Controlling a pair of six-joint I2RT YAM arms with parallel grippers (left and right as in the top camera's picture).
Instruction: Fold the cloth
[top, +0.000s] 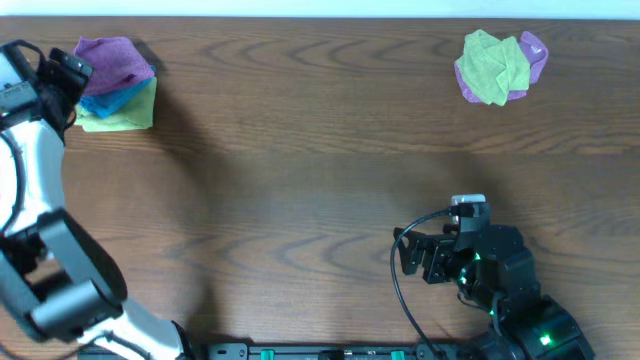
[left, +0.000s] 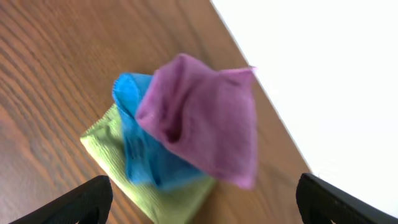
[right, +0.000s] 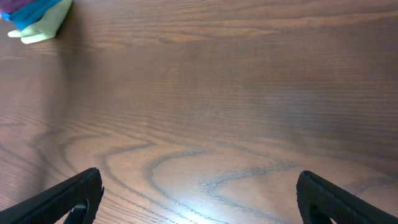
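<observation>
The purple cloth (top: 112, 58) lies bunched and loosely folded on top of a stack at the table's far left corner, over a bright blue cloth (top: 112, 100) and a yellow-green cloth (top: 128, 118). In the left wrist view the purple cloth (left: 205, 118) sits slightly askew on the blue one (left: 140, 149). My left gripper (top: 68, 72) (left: 204, 190) is open and empty, just beside the stack and not touching it. My right gripper (top: 415, 256) (right: 199, 186) is open and empty over bare table near the front.
A crumpled yellow-green cloth (top: 488, 66) lies over another purple cloth (top: 534, 50) at the far right. The table's back edge (top: 320, 20) runs close behind both piles. The stack's corner shows in the right wrist view (right: 38, 26).
</observation>
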